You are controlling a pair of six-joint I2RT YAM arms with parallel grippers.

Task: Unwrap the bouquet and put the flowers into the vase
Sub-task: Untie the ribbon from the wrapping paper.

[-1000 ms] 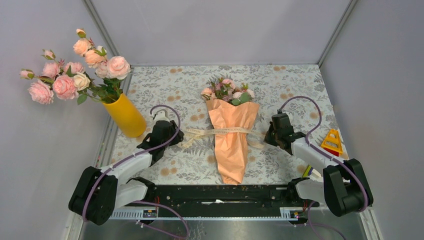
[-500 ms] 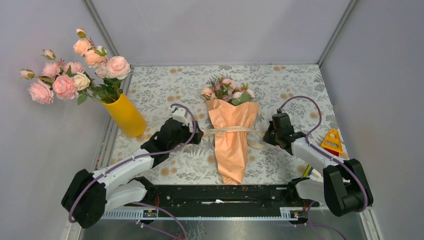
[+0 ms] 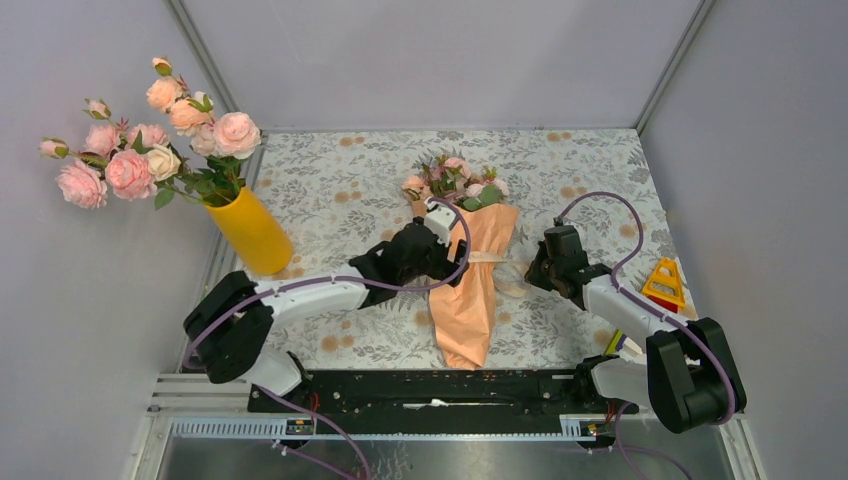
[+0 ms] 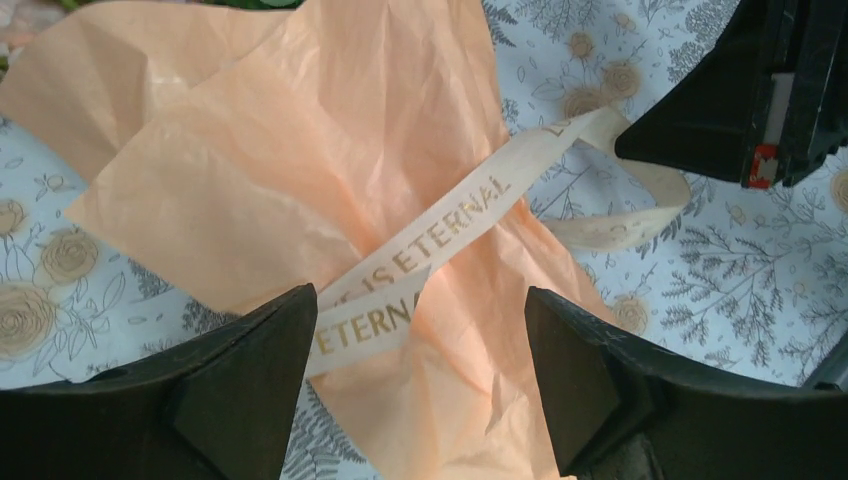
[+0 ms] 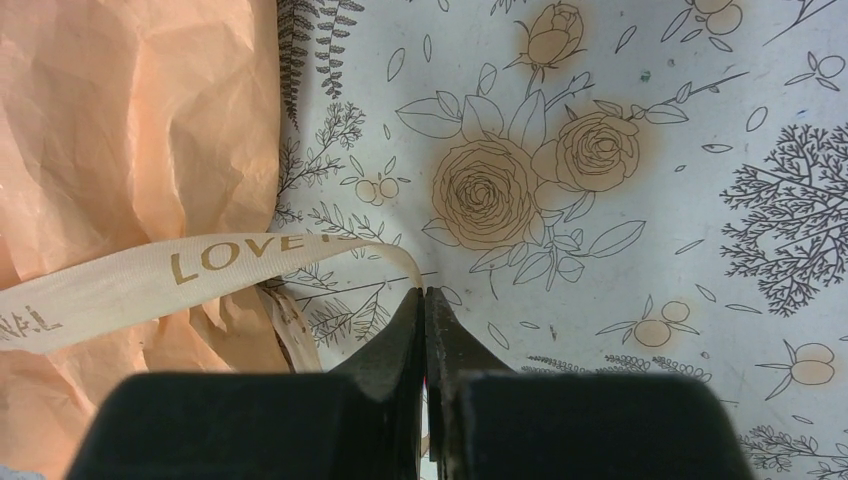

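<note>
The bouquet (image 3: pixel 468 300) lies mid-table as a peach paper cone, and its flowers (image 3: pixel 455 180), small pink roses, stick out at the far end. A beige ribbon (image 4: pixel 455 215) printed in gold lies loose across the paper (image 4: pixel 300 150). My left gripper (image 3: pixel 452 262) hovers over the cone's left side and is open (image 4: pixel 420 310), with paper and ribbon below its fingers. My right gripper (image 3: pixel 535 272) is right of the cone, shut (image 5: pixel 425 292) on the ribbon's (image 5: pixel 200 265) right end. The yellow vase (image 3: pixel 250 232) stands at the far left.
Big pale pink and peach roses (image 3: pixel 150 145) fill the vase and lean over the left wall. A red and yellow triangular object (image 3: pixel 665 283) sits at the right edge. The floral table cover (image 3: pixel 340 180) ends at grey walls on three sides.
My left arm has swung right from beside the vase to over the bouquet, and its jaws have opened, letting go of the ribbon's left end. The right gripper has stayed put.
</note>
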